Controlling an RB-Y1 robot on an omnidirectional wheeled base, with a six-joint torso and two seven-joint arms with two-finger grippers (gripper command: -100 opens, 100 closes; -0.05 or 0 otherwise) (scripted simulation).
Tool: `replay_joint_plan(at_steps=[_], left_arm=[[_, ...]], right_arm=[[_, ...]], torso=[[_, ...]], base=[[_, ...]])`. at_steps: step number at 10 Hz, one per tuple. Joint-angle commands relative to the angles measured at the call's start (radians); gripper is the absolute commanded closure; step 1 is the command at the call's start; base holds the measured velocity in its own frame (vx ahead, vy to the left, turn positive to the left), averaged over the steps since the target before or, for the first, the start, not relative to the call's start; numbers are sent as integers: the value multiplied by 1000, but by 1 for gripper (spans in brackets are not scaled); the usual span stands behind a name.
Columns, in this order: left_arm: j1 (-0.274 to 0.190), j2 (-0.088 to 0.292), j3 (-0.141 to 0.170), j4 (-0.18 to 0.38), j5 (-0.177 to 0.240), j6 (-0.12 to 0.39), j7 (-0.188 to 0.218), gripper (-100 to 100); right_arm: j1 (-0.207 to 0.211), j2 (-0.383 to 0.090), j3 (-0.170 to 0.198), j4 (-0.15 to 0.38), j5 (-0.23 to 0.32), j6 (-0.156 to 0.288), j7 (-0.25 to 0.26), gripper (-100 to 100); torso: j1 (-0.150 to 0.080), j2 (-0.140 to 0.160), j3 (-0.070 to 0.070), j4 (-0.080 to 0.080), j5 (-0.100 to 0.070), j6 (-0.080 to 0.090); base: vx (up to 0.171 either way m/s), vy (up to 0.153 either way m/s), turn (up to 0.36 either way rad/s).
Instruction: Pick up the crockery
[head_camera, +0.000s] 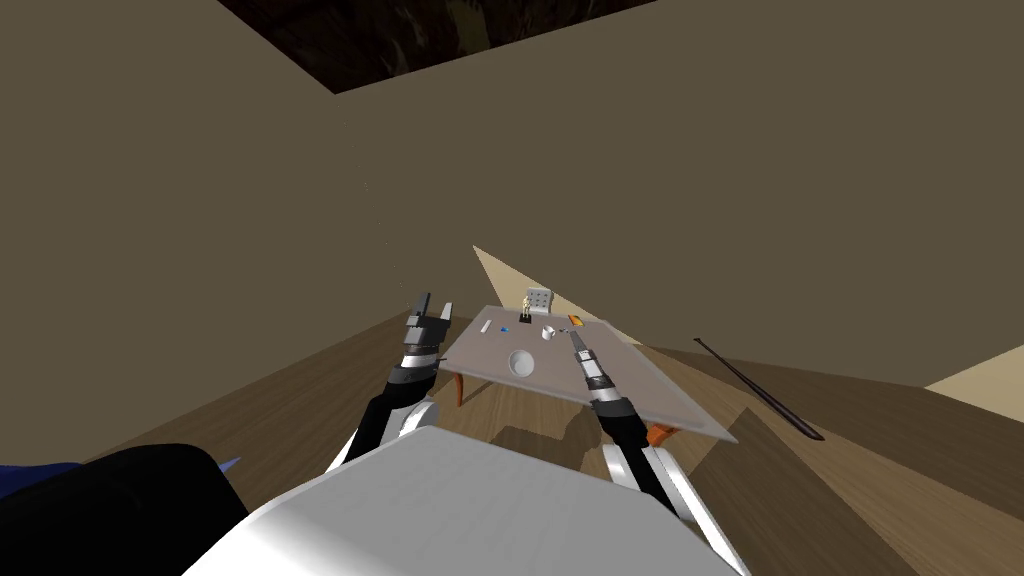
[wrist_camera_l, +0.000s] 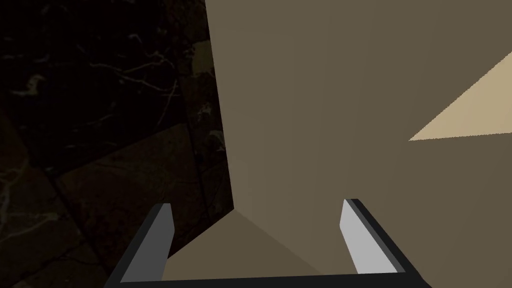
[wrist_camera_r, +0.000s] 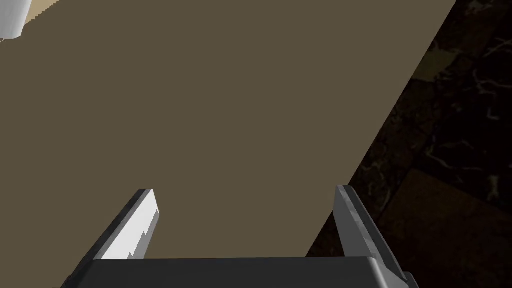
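- Sitting at the grey table's near edge: white bowl.
- Your right gripper hovers right of it, spread.
- Your left gripper, spread, hangs left of the table.

Nothing readable is showing anywhere; the round white bowl and the flat grey tabletop, mid-frame, are looking plain.

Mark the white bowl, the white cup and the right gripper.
white bowl (head_camera: 521, 363), head view, middle of its hollow.
white cup (head_camera: 548, 333), head view, its side wall.
right gripper (wrist_camera_r: 245, 192), right wrist view, midway between its open fingertips.
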Motion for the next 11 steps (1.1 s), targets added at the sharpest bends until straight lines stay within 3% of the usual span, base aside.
replay_joint_plan(at_steps=[1,4,5,7,8,9,10,11], left_arm=[[0,0,0,0,0,0,0,0],[0,0,0,0,0,0,0,0],[0,0,0,0,0,0,0,0],[0,0,0,0,0,0,0,0],[0,0,0,0,0,0,0,0],[0,0,0,0,0,0,0,0],[0,0,0,0,0,0,0,0],[0,0,0,0,0,0,0,0]], right_arm=[[-12,-3,3,19,50,6,5,-100],[-33,-14,4,58,129,12,13,-100],[-55,-25,5,100,159,18,21,-100],[-55,-25,5,100,199,18,21,-100],[-78,-36,7,144,238,22,29,-100],[-78,-36,7,144,266,22,29,-100],[-102,-46,9,191,295,27,38,-100],[-102,-46,9,191,328,27,38,-100]], torso=[[0,0,0,0,0,0],[-3,1,0,0,-1,0],[-2,1,1,0,0,0],[-1,0,0,0,0,0],[-3,1,1,0,0,0],[-1,1,0,0,0,0],[-1,1,0,0,0,0],[-1,1,0,0,0,0]], base=[[20,79,-53],[9,52,-46],[16,95,-126],[13,59,-12],[11,75,-83],[10,73,-62],[14,83,-85],[16,90,-41]])
